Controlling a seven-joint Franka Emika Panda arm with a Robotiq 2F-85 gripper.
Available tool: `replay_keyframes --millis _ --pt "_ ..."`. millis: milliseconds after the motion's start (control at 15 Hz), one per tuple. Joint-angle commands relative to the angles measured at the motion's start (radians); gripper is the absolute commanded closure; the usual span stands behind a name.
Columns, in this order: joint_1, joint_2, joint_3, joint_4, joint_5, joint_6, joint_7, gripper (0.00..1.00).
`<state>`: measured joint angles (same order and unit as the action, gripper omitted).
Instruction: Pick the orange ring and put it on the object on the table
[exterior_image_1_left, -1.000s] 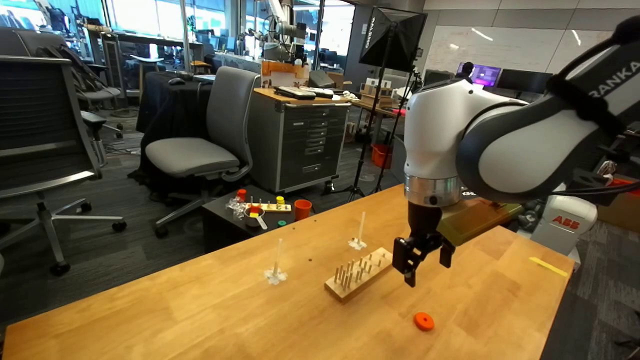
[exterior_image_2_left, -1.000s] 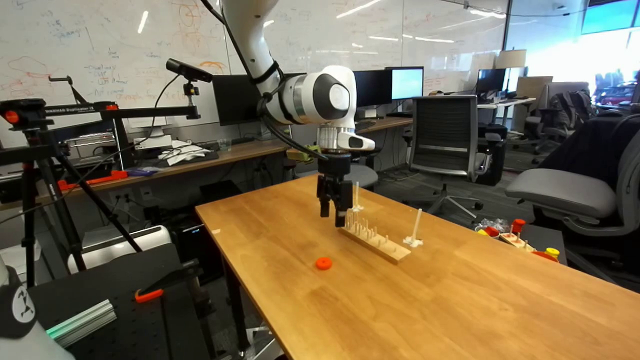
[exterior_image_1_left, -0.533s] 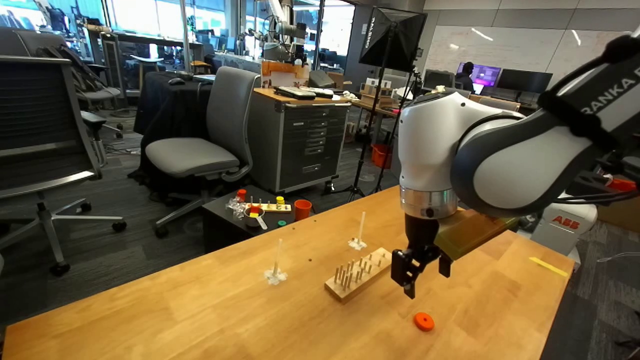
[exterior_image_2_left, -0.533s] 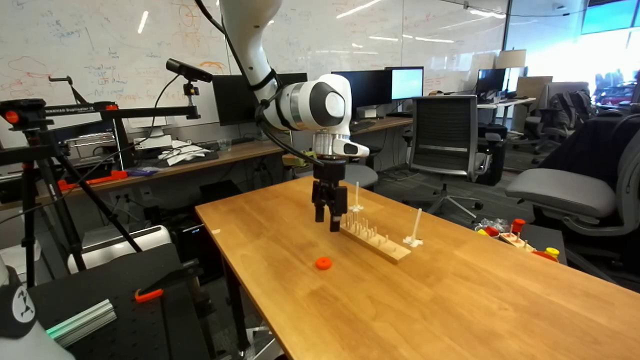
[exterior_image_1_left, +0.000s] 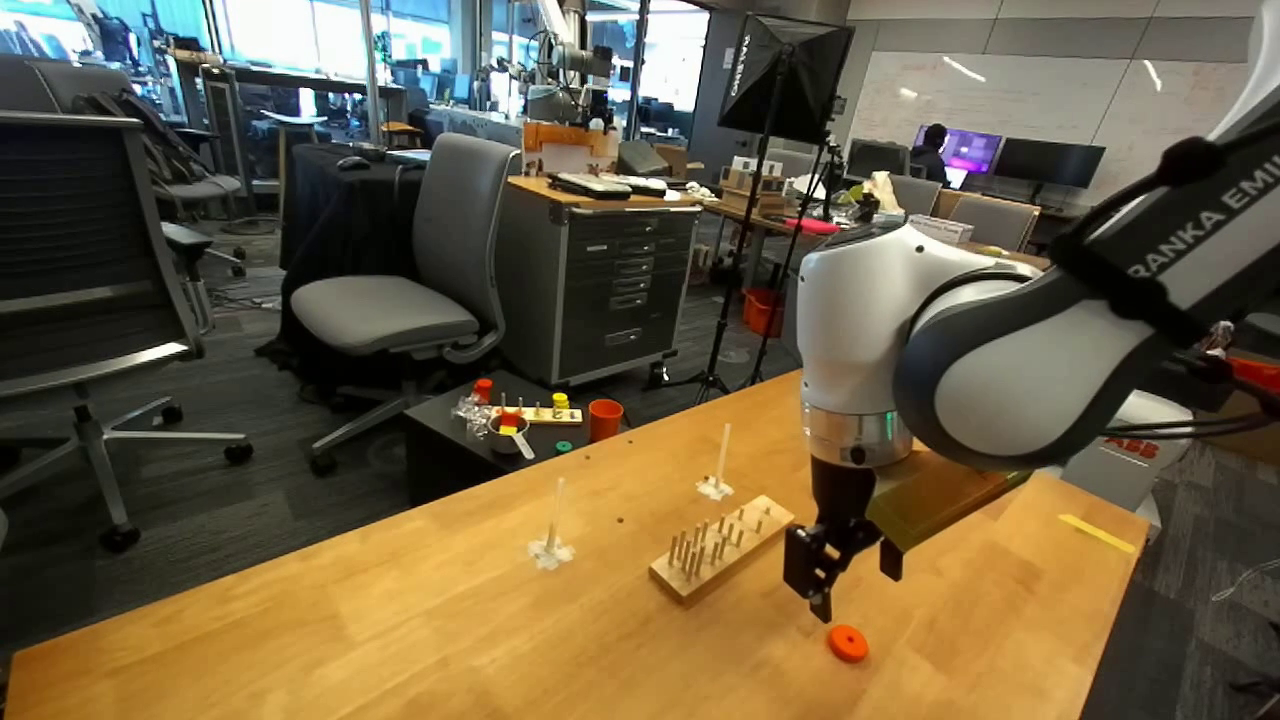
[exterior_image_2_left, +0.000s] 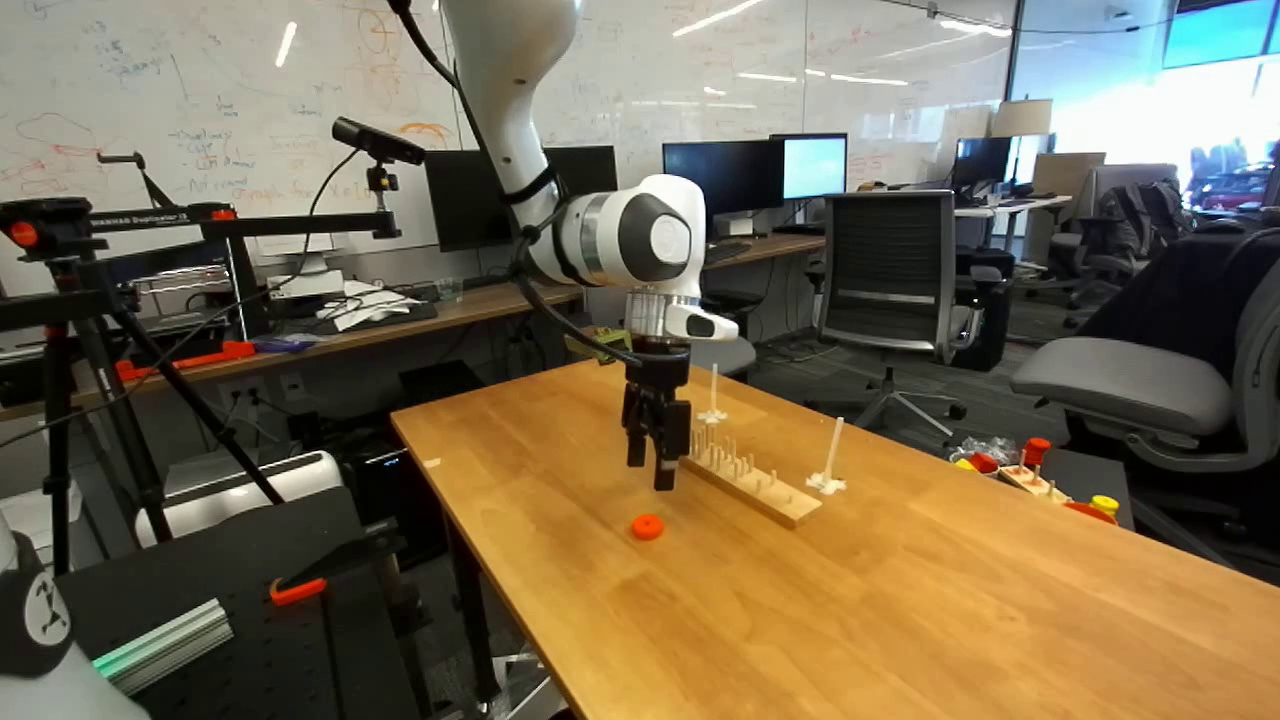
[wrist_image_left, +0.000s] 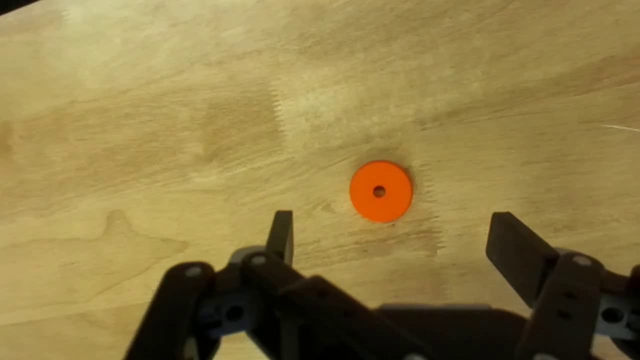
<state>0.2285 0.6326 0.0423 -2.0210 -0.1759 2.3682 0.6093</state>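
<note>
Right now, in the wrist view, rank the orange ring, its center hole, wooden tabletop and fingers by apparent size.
1. Wooden tabletop
2. Fingers together, though seen from closer
3. Orange ring
4. Center hole

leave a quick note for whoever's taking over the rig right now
Gripper: open, holding nothing, hanging above the table.
Orange ring: flat on the table, apart from the gripper.
Wooden pegboard: on the table, apart from the ring.
Done: open gripper is near the ring; no grasp yet.
Left: probably line up and lower, close on the ring, lift, set it on the pegboard; exact spot not specified.
</note>
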Motion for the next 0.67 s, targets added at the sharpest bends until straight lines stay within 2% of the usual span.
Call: replay_keyframes --millis 0,600 --pt "0.007 0.044 -0.011 0.01 0.063 0.054 -0.036 0.0" --pt "-0.004 0.085 -0.034 -0.006 0.15 0.083 -0.059 0.0"
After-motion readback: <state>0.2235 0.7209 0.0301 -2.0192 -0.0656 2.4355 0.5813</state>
